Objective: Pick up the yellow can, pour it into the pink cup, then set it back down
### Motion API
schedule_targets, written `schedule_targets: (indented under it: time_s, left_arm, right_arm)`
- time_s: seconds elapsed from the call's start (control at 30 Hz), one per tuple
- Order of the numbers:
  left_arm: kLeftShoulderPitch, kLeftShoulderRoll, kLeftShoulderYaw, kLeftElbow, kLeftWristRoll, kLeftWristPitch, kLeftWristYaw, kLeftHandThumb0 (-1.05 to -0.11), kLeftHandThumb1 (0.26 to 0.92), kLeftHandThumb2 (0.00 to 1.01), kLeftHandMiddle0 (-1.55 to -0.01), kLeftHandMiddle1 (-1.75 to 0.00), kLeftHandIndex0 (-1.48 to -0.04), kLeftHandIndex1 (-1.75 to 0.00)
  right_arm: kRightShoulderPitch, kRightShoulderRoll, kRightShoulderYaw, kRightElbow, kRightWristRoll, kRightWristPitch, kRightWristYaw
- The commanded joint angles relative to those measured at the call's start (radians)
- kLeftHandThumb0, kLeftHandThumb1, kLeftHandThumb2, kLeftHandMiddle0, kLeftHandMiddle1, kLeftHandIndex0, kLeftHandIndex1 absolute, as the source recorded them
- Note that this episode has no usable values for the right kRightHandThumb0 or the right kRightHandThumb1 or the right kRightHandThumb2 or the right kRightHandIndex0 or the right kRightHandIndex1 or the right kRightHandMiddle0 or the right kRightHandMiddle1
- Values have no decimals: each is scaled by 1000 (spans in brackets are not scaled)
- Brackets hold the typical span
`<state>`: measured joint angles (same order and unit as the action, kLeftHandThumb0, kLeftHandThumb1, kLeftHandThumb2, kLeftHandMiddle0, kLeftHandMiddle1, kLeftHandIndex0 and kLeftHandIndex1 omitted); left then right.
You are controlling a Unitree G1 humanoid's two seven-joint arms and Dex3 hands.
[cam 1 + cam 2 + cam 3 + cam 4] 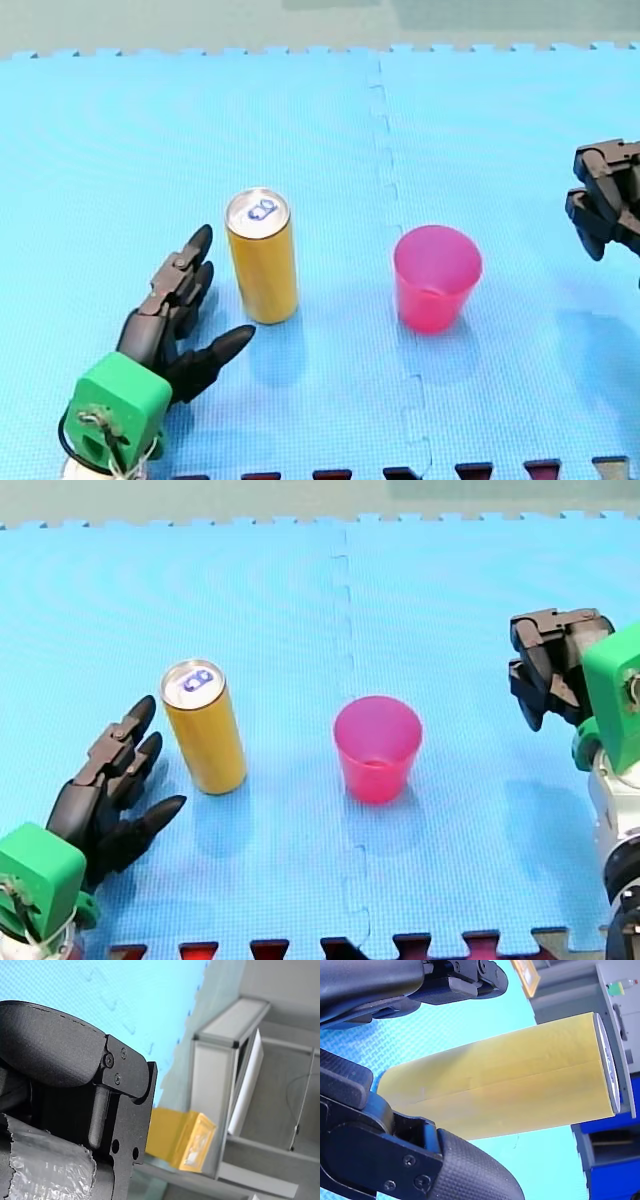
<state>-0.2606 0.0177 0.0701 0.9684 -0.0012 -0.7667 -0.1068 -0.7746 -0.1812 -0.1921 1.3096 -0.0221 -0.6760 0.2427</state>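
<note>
My left robot hand (185,320) sits low at the near left of the blue foam puzzle mat (150,130), holding nothing, its black fingers (190,265) uncurled and pointing away from me. A green block (120,405) caps its wrist. The thumb (225,350) reaches toward the foot of the tall yellow metal can (262,260), which stands upright on the mat just beside that hand. From the head I see a narrow strip of mat between fingers and can. In the second wrist view the can (510,1075) lies across the picture between a black finger (445,980) on one side and the textured thumb (465,1170) on the other. I cannot tell from there whether either one touches it.

The can's silver top with its pull tab faces up. To its right, well apart from it, the pink plastic cup (437,278) stands upright with its mouth open to the camera, near the seam (385,150) where two mat tiles lock together.

My right robot hand (550,665) hangs at the far right edge, well apart from the cup, fingers curled in on nothing, with a green wrist block (620,695) behind it.
</note>
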Motion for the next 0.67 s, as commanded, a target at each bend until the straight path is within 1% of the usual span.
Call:
schedule_targets:
  time_s: [0.0, 0.37, 0.63]
  left_arm:
    - [-7, 3, -1, 9, 7, -10, 9, -1048, 862, 7, -257, -11, -234, -2]
    - [-22, 2, -4, 33, 17, -26, 17, -1048, 869, 6, -256, -8, -231, 0]
    - [-25, -6, -11, 26, 26, -22, 32, -1048, 872, 6, -257, -6, -224, 0]
  right_arm:
    - [-4, -2, -2, 1, 2, 0, -4]
    - [-1, -3, -5, 2, 3, -1, 2]
    - [1, -6, -9, 4, 4, 0, 6]
